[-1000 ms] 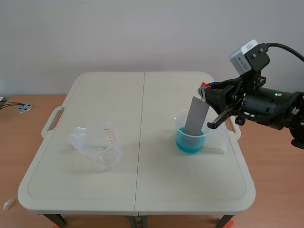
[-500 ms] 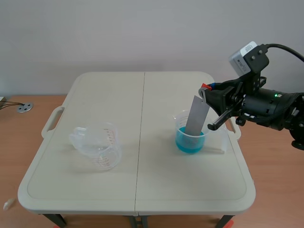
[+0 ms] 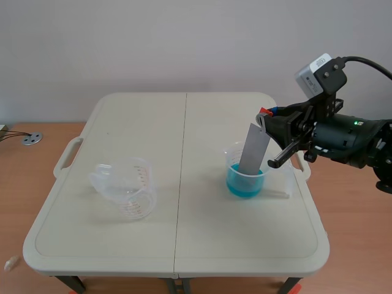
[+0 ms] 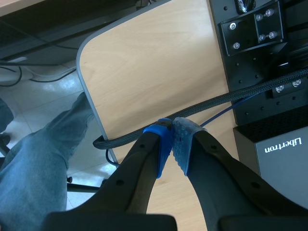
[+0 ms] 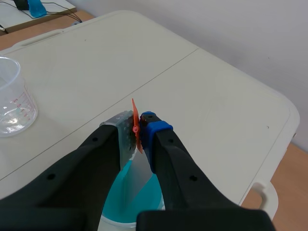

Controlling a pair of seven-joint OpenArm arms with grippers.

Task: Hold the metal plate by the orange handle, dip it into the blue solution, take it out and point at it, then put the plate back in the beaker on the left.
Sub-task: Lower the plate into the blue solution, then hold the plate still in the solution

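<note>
My right gripper (image 3: pixel 264 117) (image 5: pixel 136 132) is shut on the orange handle (image 5: pixel 135 126) of the grey metal plate (image 3: pixel 252 149) (image 5: pixel 137 175). The plate hangs tilted, its lower end inside the beaker of blue solution (image 3: pixel 246 177) (image 5: pixel 134 202) on the table's right half. An empty clear beaker (image 3: pixel 130 188) (image 5: pixel 12 98) with red markings stands on the table's left half. My left gripper (image 4: pixel 172 129) is shut on nothing, off the table, and does not show in the scene view.
The cream folding table (image 3: pixel 177 122) has a centre seam and side handles. Under my left gripper lie a wooden surface (image 4: pixel 154 62), black cables (image 4: pixel 202 103) and black equipment (image 4: pixel 269 43); a person's jeans-clad leg (image 4: pixel 33 163) is beside it.
</note>
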